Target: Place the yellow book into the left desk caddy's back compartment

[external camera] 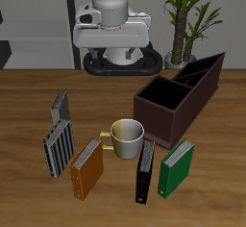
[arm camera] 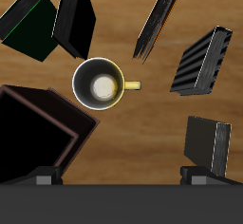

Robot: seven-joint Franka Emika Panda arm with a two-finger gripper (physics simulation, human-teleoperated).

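Note:
The yellow book, small and greyish-tan, stands on the table behind the striped book; the wrist view also shows the yellow book. The left desk caddy is a long dark brown box lying at an angle. Its back compartment, with slanted top edges, is the end farther from the table's front edge. In the wrist view only one square end of the caddy shows. My gripper is open and holds nothing, with both fingers visible. It hangs high above the mug, away from the book and the caddy.
A cream mug stands mid-table. Around it are a striped book, an orange book, a black book and a green book. A potted plant stands behind the table.

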